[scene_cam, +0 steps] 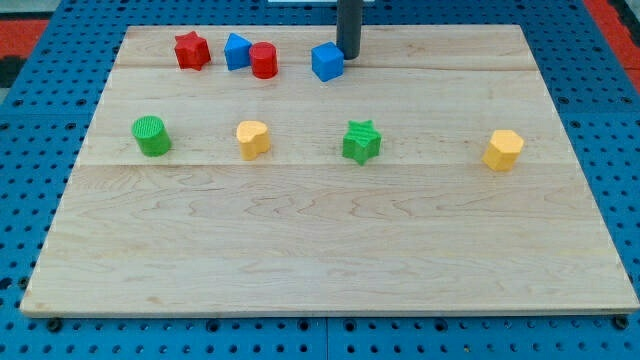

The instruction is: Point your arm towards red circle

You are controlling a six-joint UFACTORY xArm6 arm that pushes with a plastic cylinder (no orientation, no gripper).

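The red circle [263, 60], a short red cylinder, stands near the view's top left of the wooden board [330, 250]. A blue block [237, 51] touches it on its left, and a red star [191, 50] lies further left. My tip [347, 56] comes down from the view's top and rests just right of a blue cube [327, 61], touching or nearly touching it. The blue cube lies between my tip and the red circle, which is about 85 pixels left of the tip.
A middle row holds a green cylinder [152, 136], a yellow heart-like block [253, 139], a green star [361, 141] and a yellow hexagon [503, 150]. A blue pegboard [610, 120] surrounds the board.
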